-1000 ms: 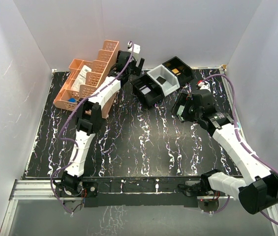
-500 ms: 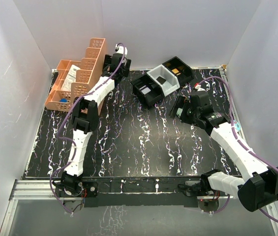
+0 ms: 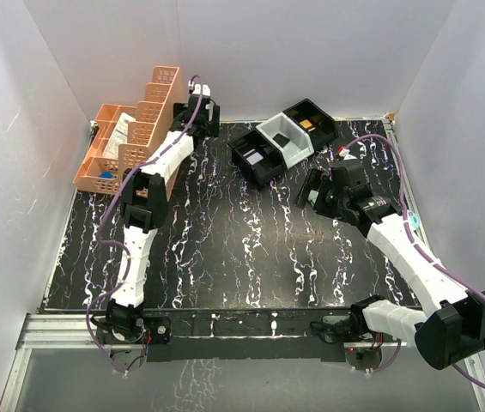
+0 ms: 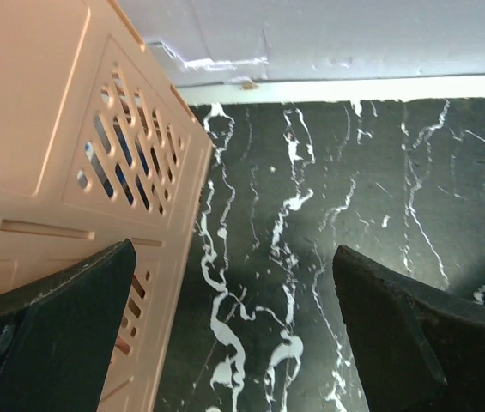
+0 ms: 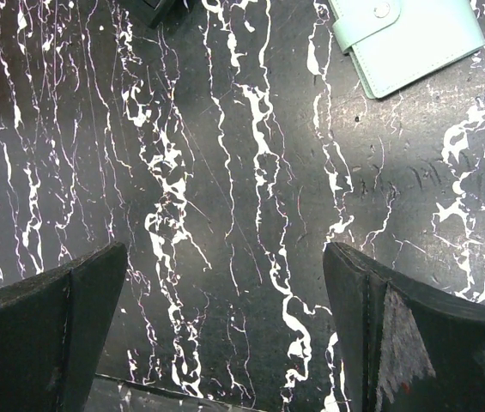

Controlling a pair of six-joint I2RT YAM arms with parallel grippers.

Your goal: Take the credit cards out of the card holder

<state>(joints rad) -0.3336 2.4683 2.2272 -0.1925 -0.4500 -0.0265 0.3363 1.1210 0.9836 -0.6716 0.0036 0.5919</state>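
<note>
The card holder (image 5: pixel 405 39) lies shut and flat on the black marbled table, pale green with a snap tab, at the top right of the right wrist view. No credit cards show. My right gripper (image 5: pixel 225 253) is open over bare table, short of the holder and to its left, with nothing between its fingers. In the top view that gripper (image 3: pixel 312 190) sits right of centre and mostly covers the holder. My left gripper (image 4: pixel 233 257) is open and empty at the back left, its left finger (image 4: pixel 62 326) against the orange lattice organiser (image 4: pixel 70 163).
The orange organiser (image 3: pixel 126 137) stands at the back left by the wall, with papers and a blue item inside. A black-and-white three-compartment tray (image 3: pixel 283 139) holding small flat items sits at the back centre. White walls enclose the table (image 3: pixel 242 249).
My left arm has swung to the left, and the orange organiser has shifted left toward the wall with it. My right gripper has barely moved. Both grippers have stayed open.
</note>
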